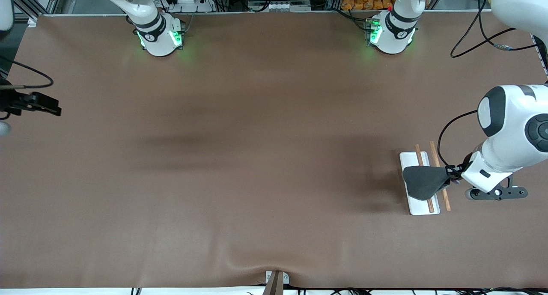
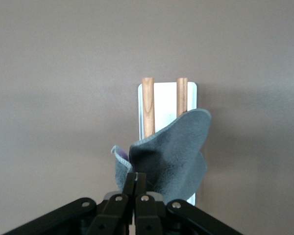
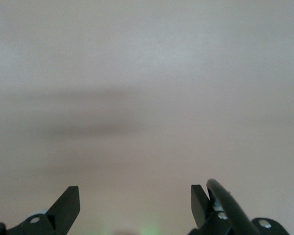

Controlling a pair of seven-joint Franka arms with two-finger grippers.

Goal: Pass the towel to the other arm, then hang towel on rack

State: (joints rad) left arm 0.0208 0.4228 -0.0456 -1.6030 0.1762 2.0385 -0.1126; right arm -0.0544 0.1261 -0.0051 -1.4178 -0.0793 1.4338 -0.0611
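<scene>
At the right arm's end of the table: right gripper (image 3: 134,205) moving over bare table (image 1: 239,166), fingers spread wide, nothing between them; drawing back, well apart from the work.

At the left arm's end: rack (image 1: 419,207) flat on the table, white base with two brown rods, long axis running from the robots' side toward the front camera. Over it, the towel (image 1: 424,181), hanging as a dark grey fold, pinched by one corner in the left gripper (image 2: 135,188); fingers clamped tight on the cloth, no gap showing. Seen from the left wrist, towel draped down in front of the fingers, covering the nearer part of both rods, their ends sticking out past it.

Handover apparently done, hanging under way. Key relation: towel stretching away from the fingers across the rods, roughly square to their length. Whether cloth already touching the rods, cannot tell. Likely next: lower and let go with cloth straddling the rods.
</scene>
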